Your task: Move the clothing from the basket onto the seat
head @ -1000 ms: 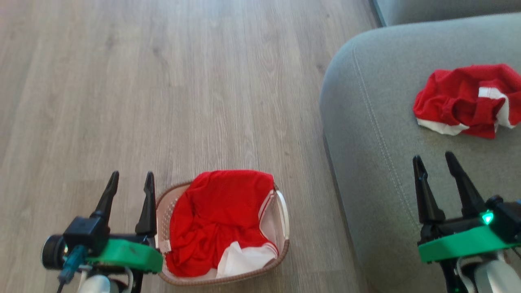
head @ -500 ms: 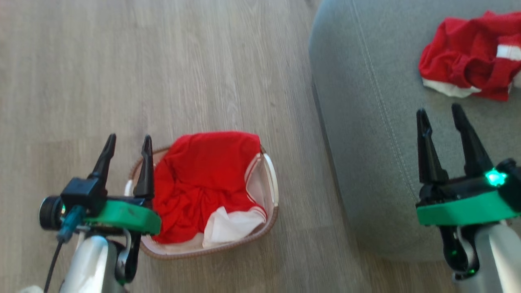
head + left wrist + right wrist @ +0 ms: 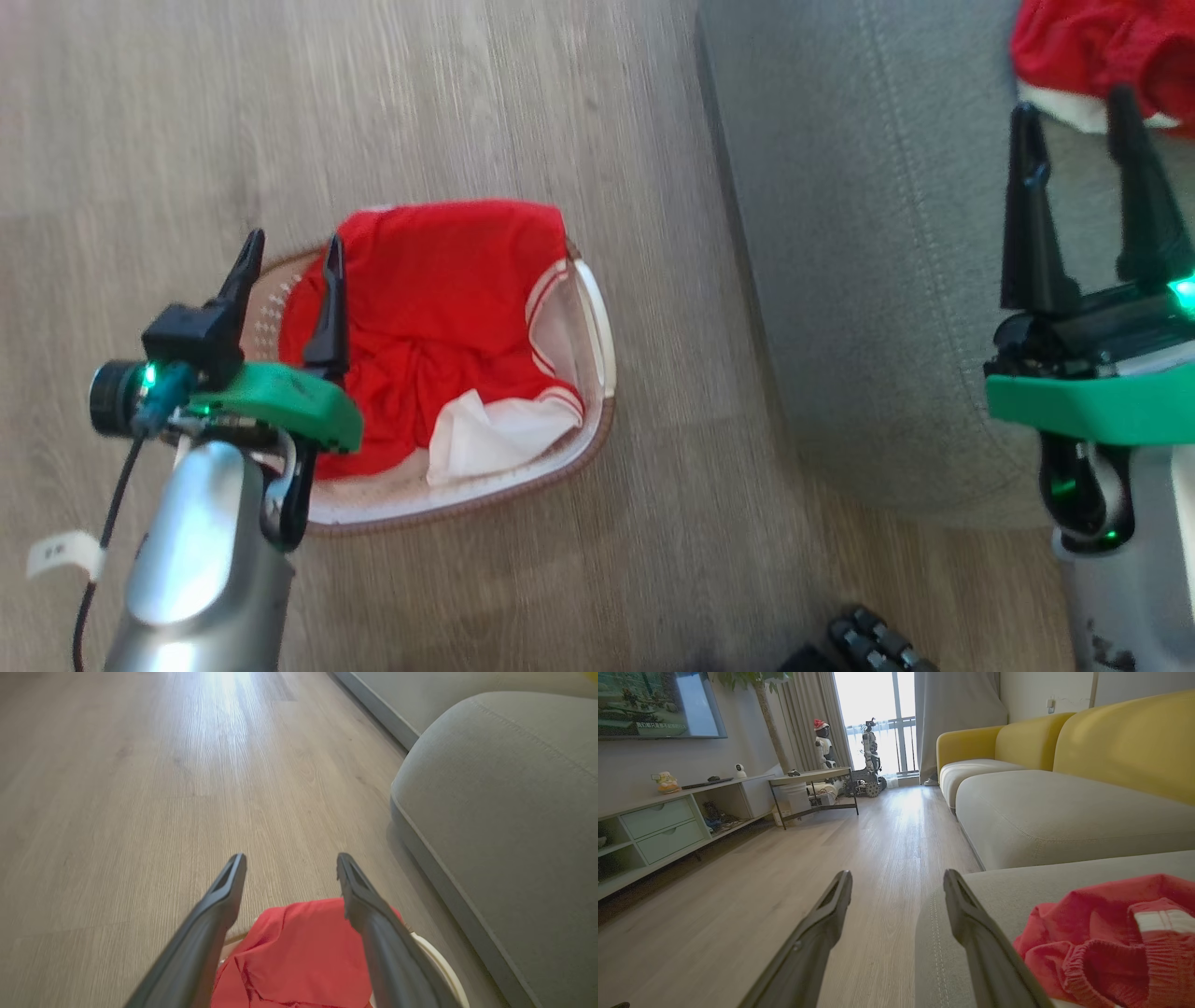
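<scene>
Head: jersey (image 3: 439,299) heaped in basket (image 3: 597,327) on floor (image 3: 467,93); second jersey (image 3: 1102,42) lies on seat (image 3: 868,233). The left hand (image 3: 294,238) is spread wide and empty over the basket's left rim. The right hand (image 3: 1074,101) is wide and empty over the seat, tips near the second jersey. White tag (image 3: 61,553) on left arm cable, unreadable.
Left wrist: hand wide above the basket jersey, seat at right.
Right wrist: second jersey just right of the hand. TV (image 3: 644,700) caption too small to read. Yellow sofa (image 3: 1111,742) behind.

Around us pale wood-plank floor (image 3: 560,579), yellow fabric sofa backs (image 3: 1125,742), low pale-green drawer cabinet (image 3: 663,826), wall-mounted flat television (image 3: 654,704)
</scene>
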